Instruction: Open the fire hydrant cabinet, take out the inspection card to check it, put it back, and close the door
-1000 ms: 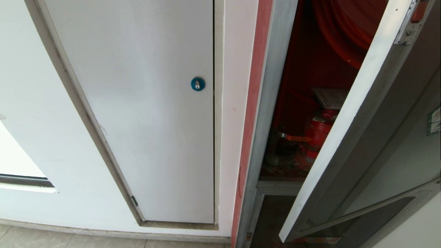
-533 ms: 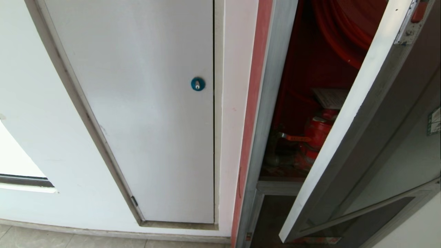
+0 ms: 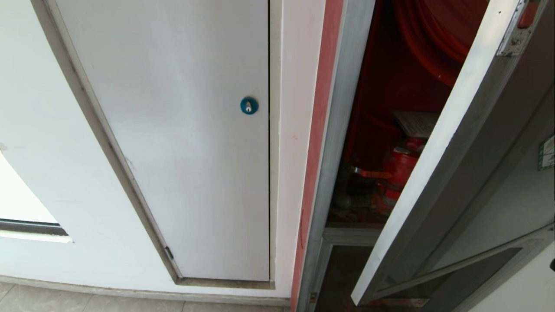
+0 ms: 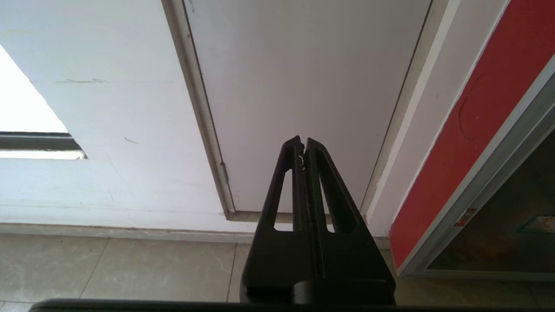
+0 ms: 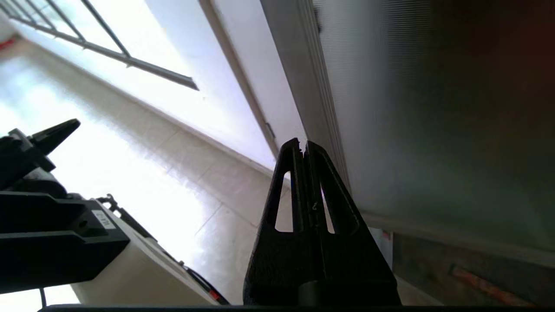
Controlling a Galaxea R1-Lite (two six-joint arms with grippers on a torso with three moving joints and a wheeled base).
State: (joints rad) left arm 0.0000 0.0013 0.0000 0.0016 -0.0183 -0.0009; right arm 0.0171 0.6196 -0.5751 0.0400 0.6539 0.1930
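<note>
One step looks done: the door (image 3: pixel 438 173) of the fire hydrant cabinet (image 3: pixel 342 130) stands partly open, its pale edge slanting from 1 o'clock to 5 o'clock in the head view. From the left: a white panel door (image 3: pixel 173 130) with a blue lock (image 3: pixel 249 105), then a red strip (image 3: pixel 318 130), then the gap. Inside, at about 3 o'clock, the inspection card (image 3: pixel 418 122) lies above a red valve (image 3: pixel 401 167), untaken; checking, returning and closing remain. The gap looks narrow for an arm. The left claw (image 4: pixel 303 143) is pressed together and empty, facing the white panel. The right claw (image 5: pixel 303 144), also pressed together and empty, sits beside the door's frame edge
</note>
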